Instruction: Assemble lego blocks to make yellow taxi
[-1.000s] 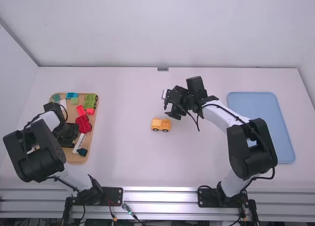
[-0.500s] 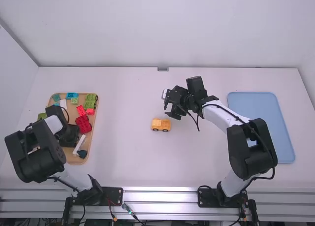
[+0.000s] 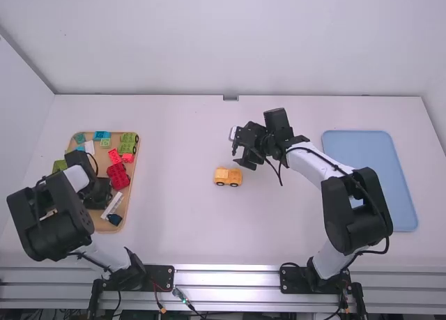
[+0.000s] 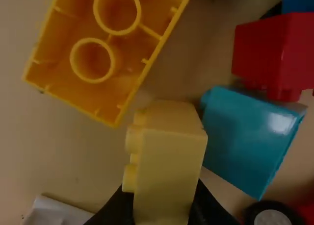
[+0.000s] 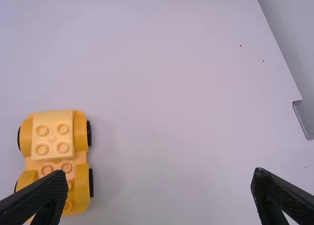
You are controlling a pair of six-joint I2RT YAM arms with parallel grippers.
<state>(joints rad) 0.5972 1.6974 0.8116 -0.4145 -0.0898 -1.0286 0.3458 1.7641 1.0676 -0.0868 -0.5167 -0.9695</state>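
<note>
Tan tray point(image 3: 104, 226): assorted blocks point(image 3: 119, 175) | left end effector point(image 3: 98, 192): grasping yellow block point(image 4: 169, 171) | right end effector point(image 3: 241, 150): released

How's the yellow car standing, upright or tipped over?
Upright: the yellow car sits wheels down on the table, its studs facing up in the right wrist view.

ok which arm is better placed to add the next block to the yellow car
Probably left: the left gripper holds a pale yellow block, while the right gripper is open and empty, though nearer the yellow car.
</note>
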